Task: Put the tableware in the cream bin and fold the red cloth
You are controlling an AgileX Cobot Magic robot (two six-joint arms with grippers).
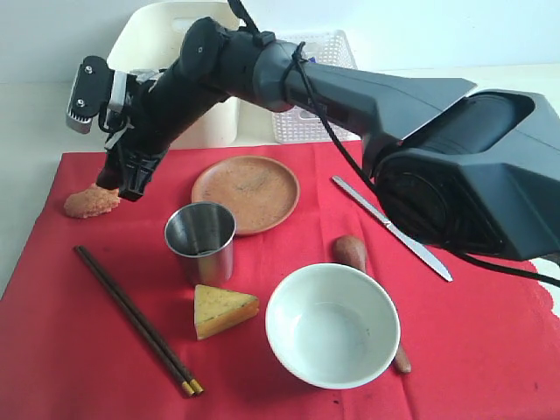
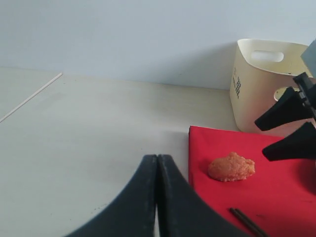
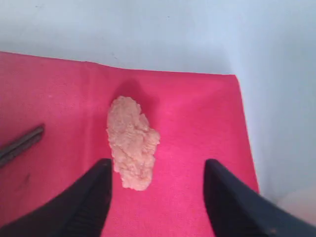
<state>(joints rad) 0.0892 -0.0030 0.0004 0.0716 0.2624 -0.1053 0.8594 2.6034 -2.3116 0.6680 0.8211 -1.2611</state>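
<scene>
Exterior view: red cloth lies spread flat on the tabletop, not folded, with all the tableware on it. Round brown clay plate sits near the middle, steel cup upright just in front of it. Pale bowl stands upright and empty, nearer the camera. Brown wooden spoon lies partly behind the bowl; steel knife lies diagonally to the right of the plate. Dark chopsticks lie side by side on the left, yellow tips toward the camera. Cheese wedge lies between cup and bowl. Cream bin stands off the cloth at the back, white lattice basket beside it — contents of both hidden by the arm. Right gripper reaches across to the cloth's far left corner, pointing down over an orange crumbly food lump. Right wrist view: jaws apart, lump on the cloth between them, closer to one jaw — contact not clear, nothing clamped. Left wrist view: left gripper hangs over bare tabletop beside the cloth's edge, jaws together, holding nothing.
</scene>
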